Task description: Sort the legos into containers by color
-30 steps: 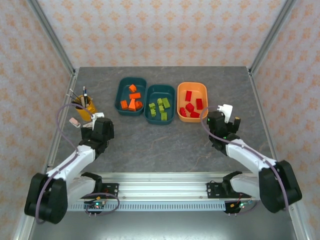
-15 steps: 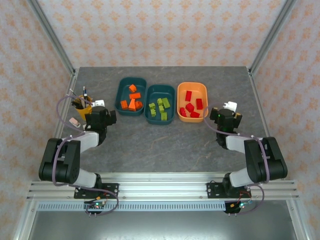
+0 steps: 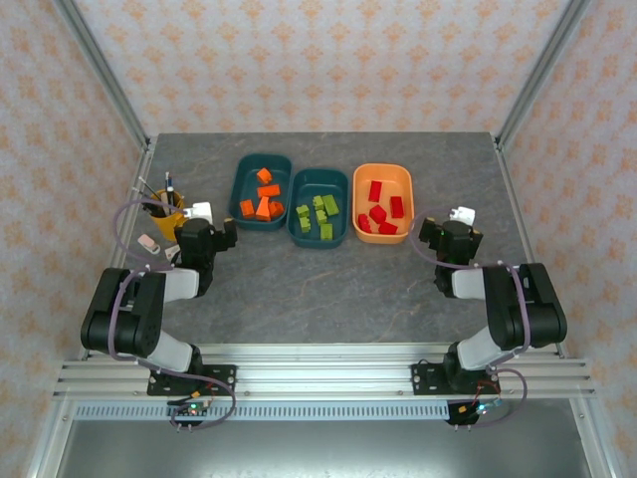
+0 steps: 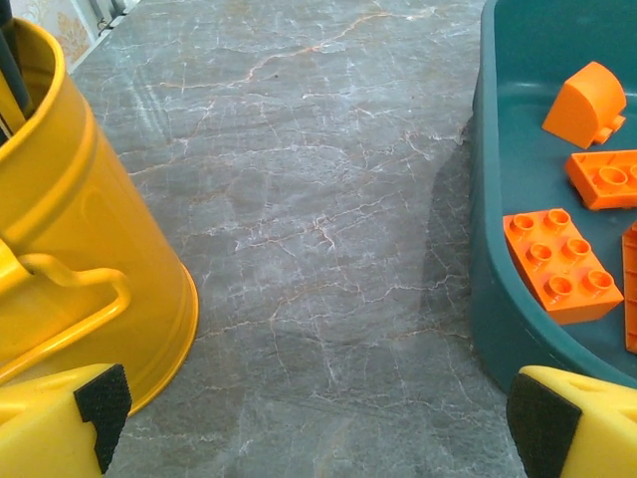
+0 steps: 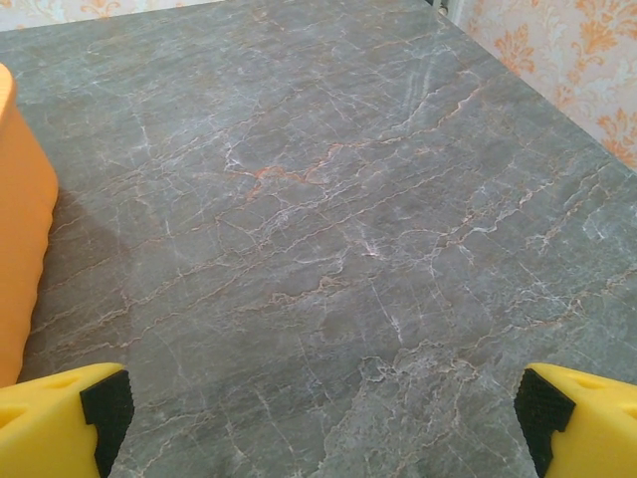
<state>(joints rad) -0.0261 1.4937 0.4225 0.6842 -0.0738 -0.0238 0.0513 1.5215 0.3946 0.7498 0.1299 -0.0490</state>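
Observation:
Several orange legos lie in the left dark teal container, and they also appear close up in the left wrist view. Green legos lie in the middle teal container. Red legos lie in the orange container. My left gripper is open over bare table between the yellow cup and the left teal container. My right gripper is open over bare table, just right of the orange container. Neither gripper holds anything.
A yellow cup with pens stands at the left, close to my left gripper. A small pinkish object lies beside it. Metal frame posts and patterned walls bound the grey marble table.
Both arms have folded back into compact poses, elbows drawn toward the bases. The grippers shifted slightly toward the far side and stayed open. The legos and containers have not moved.

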